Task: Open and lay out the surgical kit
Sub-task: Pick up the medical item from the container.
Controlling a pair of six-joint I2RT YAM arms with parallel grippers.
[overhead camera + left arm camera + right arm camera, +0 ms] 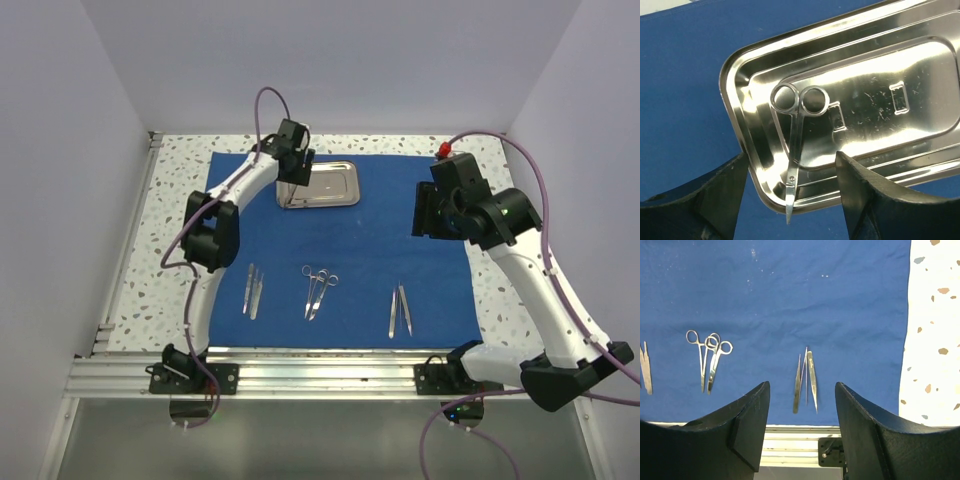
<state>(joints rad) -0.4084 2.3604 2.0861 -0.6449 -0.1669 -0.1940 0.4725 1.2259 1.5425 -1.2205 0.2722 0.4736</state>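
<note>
The royal-blue cloth (370, 250) lies spread flat on the table. The steel tray (330, 185) sits at its far middle. A small pair of ring-handled scissors (796, 135) lies in the tray's left end (740, 90), its tip poking over the near rim. My left gripper (290, 178) hangs open over it, one finger on each side of the blades (791, 165), not touching. Along the cloth's near edge lie tweezers (252, 290), ring-handled forceps (318, 290) and more tweezers (400, 310). My right gripper (427, 212) is open and empty, raised above the right tweezers (805, 380).
Speckled tabletop (180, 220) shows on both sides of the cloth, with white walls close on either side. An aluminium rail (330, 370) with the arm bases runs along the near edge. In the right wrist view the forceps (709, 357) lie to the left.
</note>
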